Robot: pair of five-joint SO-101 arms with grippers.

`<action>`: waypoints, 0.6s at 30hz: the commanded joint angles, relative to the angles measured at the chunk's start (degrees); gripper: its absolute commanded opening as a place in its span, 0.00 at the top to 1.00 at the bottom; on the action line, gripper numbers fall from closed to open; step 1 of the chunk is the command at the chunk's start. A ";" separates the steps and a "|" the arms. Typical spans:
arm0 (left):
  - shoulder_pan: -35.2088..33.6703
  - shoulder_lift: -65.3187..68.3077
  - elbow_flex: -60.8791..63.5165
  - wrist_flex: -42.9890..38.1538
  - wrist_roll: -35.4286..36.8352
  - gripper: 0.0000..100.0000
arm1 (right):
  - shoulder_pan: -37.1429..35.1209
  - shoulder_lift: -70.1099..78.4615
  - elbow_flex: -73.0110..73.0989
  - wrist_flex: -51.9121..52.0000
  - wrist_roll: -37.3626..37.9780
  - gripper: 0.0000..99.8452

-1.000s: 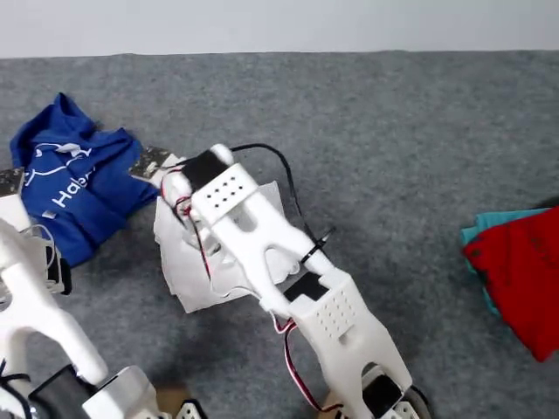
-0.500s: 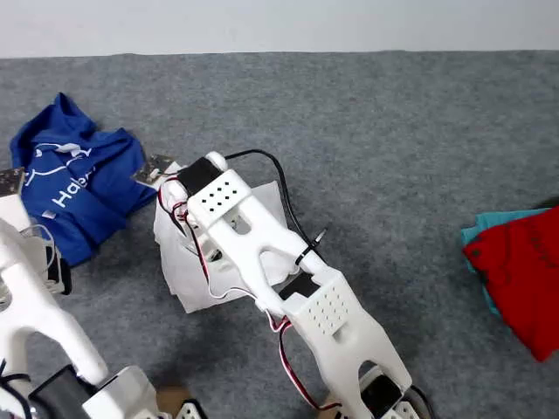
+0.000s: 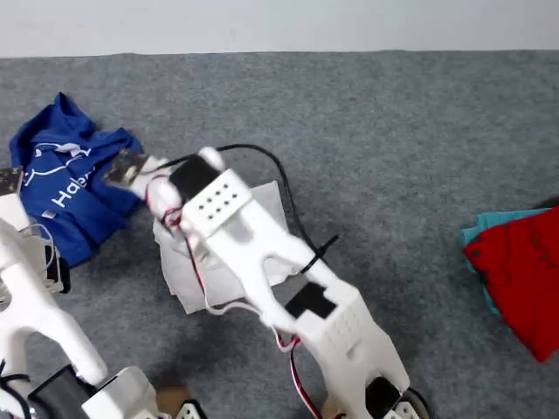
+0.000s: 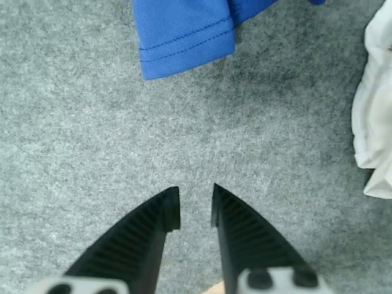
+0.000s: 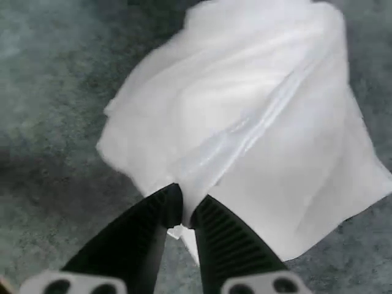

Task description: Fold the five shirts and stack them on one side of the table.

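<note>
- When viewed from above: white shirt (image 3: pixel 188 279) lying rumpled left of centre on grey table (image 3: pixel 393 131), partly covered by right arm (image 3: pixel 262 253).
- Right gripper (image 5: pixel 185 209): fingers almost together, with a thin slit between them, pinching the near edge of white shirt. Rest of shirt spread in loose folds on table beyond the tips.
- Same gripper in high view: over white shirt, fingers hidden under the arm, well short of blue shirt (image 3: pixel 70 188).
- Left gripper (image 4: pixel 196 203): partly open, with a narrow gap between fingers and nothing held. Poised over bare table, touching no cloth.
- Blue shirt: unfolded heap at far left of table, pale print facing up. In left wrist view, stitched hem lying ahead of left gripper, apart from its fingers.
- White shirt in left wrist view: near left gripper and off to one side, touching neither gripper nor blue shirt.
- Red shirt (image 3: pixel 520 271): at right edge of table, lying on teal shirt (image 3: pixel 489 223), with teal showing along two of its edges. Both well apart from white shirt.
- Left arm (image 3: pixel 35 323): at lower left corner of high view, near blue shirt.
- Black cable (image 3: pixel 279 170): arched from right arm above far side of white shirt.
</note>
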 commanded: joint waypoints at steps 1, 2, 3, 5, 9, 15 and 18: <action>0.00 -2.11 -0.22 -0.79 0.26 0.91 | -4.53 -7.96 7.47 2.24 1.32 0.99; 0.00 -2.11 -0.22 -0.79 0.26 0.91 | -5.58 -8.84 9.41 2.15 1.32 0.99; 0.00 -2.11 -0.22 -0.79 0.26 0.91 | -6.46 -9.45 11.16 1.98 1.32 0.99; 0.00 -2.11 -0.22 -0.79 0.26 0.91 | -8.13 -9.36 12.66 1.89 1.32 0.99; 0.00 -2.11 -0.22 -0.79 0.26 0.91 | -9.19 -6.02 12.40 0.13 1.23 0.99; 0.00 -1.93 -0.22 -0.79 0.26 0.91 | -9.19 -0.13 12.13 -5.14 1.23 0.99; 0.00 -1.85 -0.22 -0.79 0.26 0.91 | -9.54 2.24 12.13 -6.73 1.23 0.99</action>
